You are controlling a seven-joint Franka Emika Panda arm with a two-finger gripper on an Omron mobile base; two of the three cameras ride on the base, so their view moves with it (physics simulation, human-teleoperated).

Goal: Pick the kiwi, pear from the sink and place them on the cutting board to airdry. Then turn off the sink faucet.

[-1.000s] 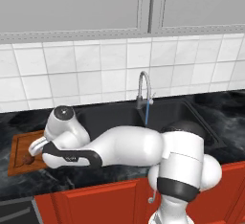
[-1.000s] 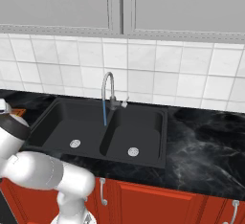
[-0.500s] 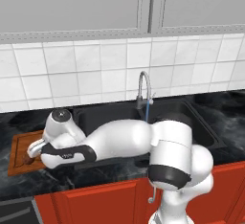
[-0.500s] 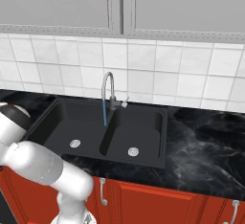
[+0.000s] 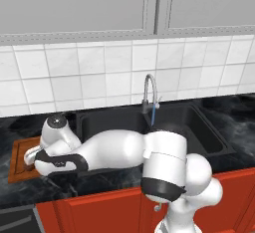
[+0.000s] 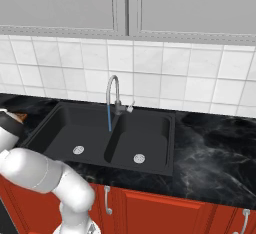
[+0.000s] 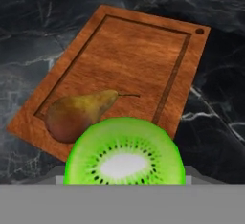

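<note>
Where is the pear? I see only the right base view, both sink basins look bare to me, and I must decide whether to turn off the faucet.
Observer: The pear lies on its side on the cutting board, inside the groove, in the hand view.
Operator: And the kiwi?
Observer: A halved kiwi, cut face toward the hand camera, sits right at the tool, in front of the board's near edge. It hides the fingers, so I cannot tell whether it is gripped or resting on the board.
</note>
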